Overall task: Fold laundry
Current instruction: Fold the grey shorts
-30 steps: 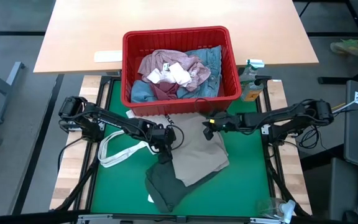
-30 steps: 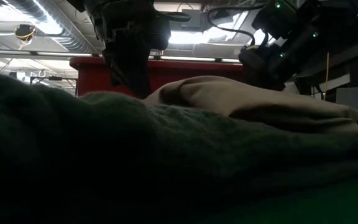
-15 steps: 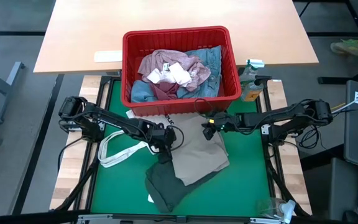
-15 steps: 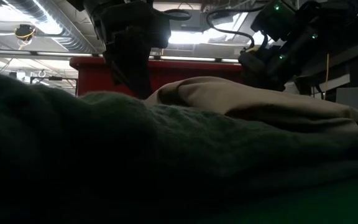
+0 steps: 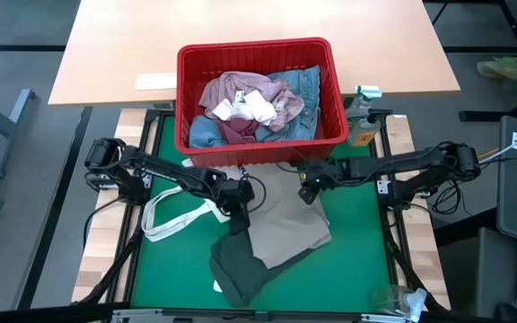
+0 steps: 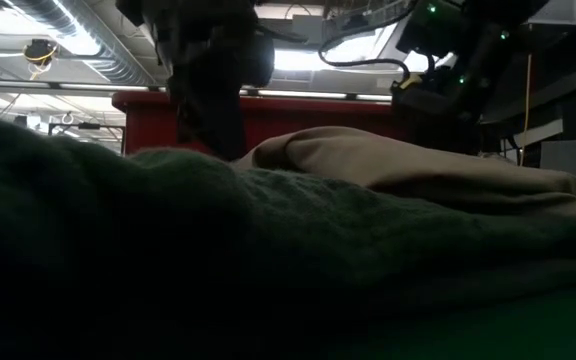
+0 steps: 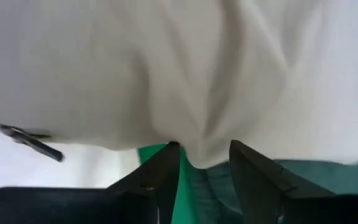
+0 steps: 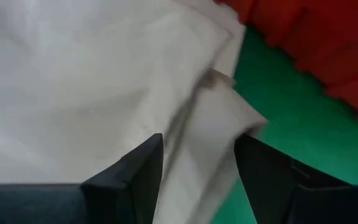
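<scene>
Beige trousers (image 5: 287, 224) lie bunched in the middle of the green mat, and their near left part overlaps a dark green top (image 5: 236, 266). My left gripper (image 5: 238, 211) is at the trousers' left edge. It is open, with a fold of beige cloth (image 7: 199, 155) between its fingertips. My right gripper (image 5: 307, 191) is open just above the trousers' far right corner (image 8: 229, 118). In the red basket (image 5: 254, 47) lie a pink top (image 5: 240, 99), denim (image 5: 303, 85) and white socks (image 5: 249, 108). My left gripper (image 7: 202, 155) is open and slants down at the trousers' left edge. A small fold of that edge (image 7: 194, 152) sits between its two fingertips. Whether the fingertips touch the cloth, I cannot tell. The trousers lie slack on the mat.
A white tote bag (image 5: 173, 218) lies on the mat's left part, beside my left arm. The red basket stands along the mat's far edge, with a spray bottle (image 5: 363, 115) to its right. A clear plastic item (image 5: 398, 301) is at the near right corner.
My right gripper has shifted a little above the trousers' far right corner and tipped its fingers further down. The trousers and the green top lie as before.
</scene>
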